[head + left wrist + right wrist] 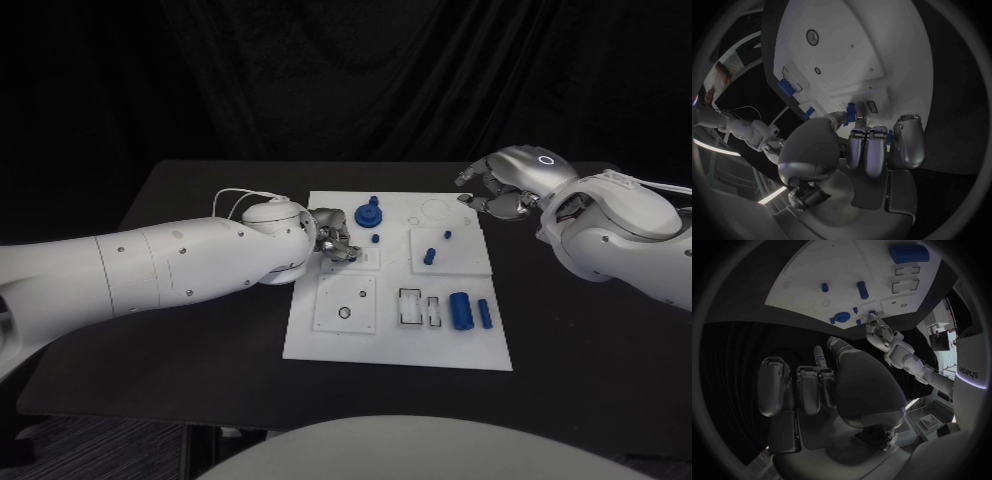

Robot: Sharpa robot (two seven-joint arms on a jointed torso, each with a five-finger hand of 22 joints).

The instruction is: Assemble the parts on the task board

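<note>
Left hand (332, 243) was over the left edge of the task board (325, 340), about halfway along it. In the left wrist view its fingers (869, 150) were curled, and a small blue part (851, 112) showed at their tips, close to a slot of the board; I judge that the hand pinched this part, but the contact itself was partly hidden.

On the near half of the board lay a thick blue cylinder (460, 310) with a thinner blue rod (485, 314) just beside it, both near the right edge and next to some empty rectangular slots (411, 305). Farther on, a short blue peg (428, 257) stood in the middle of the right side, and a round blue knob (368, 213) stood near the far left corner of the board.

Right hand (498, 185) was above the far right corner of the board. Its fingers (808, 390) were half bent and apart, and nothing was seen in them.

For the step in hand, I think the left hand should keep the small part upright, bring it exactly over its hole, and push straight down with little force. The right hand could press on a bare corner of the board, so that the board does not slide on the counter (202, 200).
</note>
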